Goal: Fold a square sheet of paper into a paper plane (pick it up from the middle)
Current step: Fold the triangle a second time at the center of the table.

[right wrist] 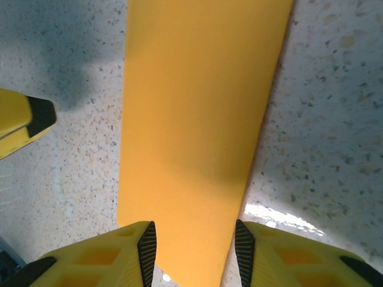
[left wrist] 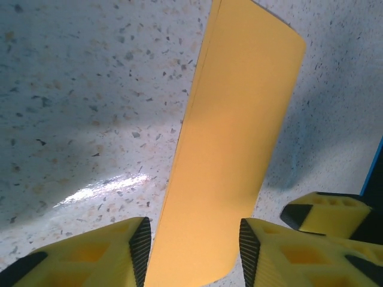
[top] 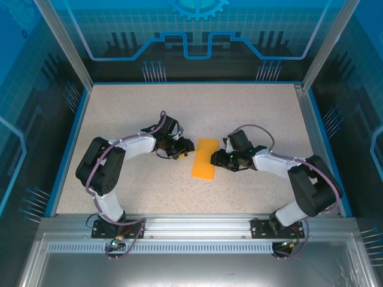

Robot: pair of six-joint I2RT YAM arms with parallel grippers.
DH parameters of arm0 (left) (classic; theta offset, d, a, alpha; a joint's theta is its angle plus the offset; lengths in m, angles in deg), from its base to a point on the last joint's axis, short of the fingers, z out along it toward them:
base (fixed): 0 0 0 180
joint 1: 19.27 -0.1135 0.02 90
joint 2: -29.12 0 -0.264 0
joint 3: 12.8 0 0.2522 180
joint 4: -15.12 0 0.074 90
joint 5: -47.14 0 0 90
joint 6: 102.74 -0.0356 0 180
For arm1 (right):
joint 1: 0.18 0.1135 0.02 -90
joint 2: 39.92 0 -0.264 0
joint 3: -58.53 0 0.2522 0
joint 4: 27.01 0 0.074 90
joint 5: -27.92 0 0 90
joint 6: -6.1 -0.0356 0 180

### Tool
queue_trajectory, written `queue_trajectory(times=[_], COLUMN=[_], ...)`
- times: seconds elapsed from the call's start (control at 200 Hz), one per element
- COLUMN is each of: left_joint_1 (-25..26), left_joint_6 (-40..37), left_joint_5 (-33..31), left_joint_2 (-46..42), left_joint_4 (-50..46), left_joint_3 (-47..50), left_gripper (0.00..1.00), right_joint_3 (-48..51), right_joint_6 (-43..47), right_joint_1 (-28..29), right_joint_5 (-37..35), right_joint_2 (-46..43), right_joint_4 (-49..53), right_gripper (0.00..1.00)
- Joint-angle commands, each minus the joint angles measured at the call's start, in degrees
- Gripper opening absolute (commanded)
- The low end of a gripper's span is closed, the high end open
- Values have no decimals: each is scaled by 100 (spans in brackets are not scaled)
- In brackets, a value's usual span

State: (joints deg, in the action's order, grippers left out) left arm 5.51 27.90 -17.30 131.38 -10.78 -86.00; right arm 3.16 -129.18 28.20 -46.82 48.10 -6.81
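From above, the square sheet of paper (top: 204, 158), folded to a narrow strip, lay mid-surface (top: 251, 107), its long axis running near to far and its far end leaning right. The left wrist view showed the left tool (left wrist: 194, 251) open astride one end; the right wrist view showed the right tool (right wrist: 194, 245) open with the same end showing between its fingers

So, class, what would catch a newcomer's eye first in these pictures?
The bright-orange paper, folded into a narrow strip, lying in the middle of the speckled table. Then the left gripper and right gripper close on either side of it, their yellow fingers spread open with the strip showing between them.
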Motion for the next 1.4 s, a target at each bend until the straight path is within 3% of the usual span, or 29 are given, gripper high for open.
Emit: queue_trajectory(times=[0.0,0.285,0.68,1.396], left_joint_1=[5,10,32,313], left_joint_6=[91,111,36,-137], left_joint_5=[463,555,687,504], left_joint_2=[56,246,394,646], left_joint_4=[203,255,191,-316], left_joint_3=[4,-40,-138,-467], left_gripper=[47,51,52,54], right_joint_3=[-198,-341,-372,-71], right_joint_6=[-138,-103,71,19], right_joint_1=[71,108,120,53], right_joint_5=[-26,213,-13,-222], right_joint_2=[209,520,906,888], right_joint_4=[-101,-135,156,148], right_gripper=[42,42,40,40])
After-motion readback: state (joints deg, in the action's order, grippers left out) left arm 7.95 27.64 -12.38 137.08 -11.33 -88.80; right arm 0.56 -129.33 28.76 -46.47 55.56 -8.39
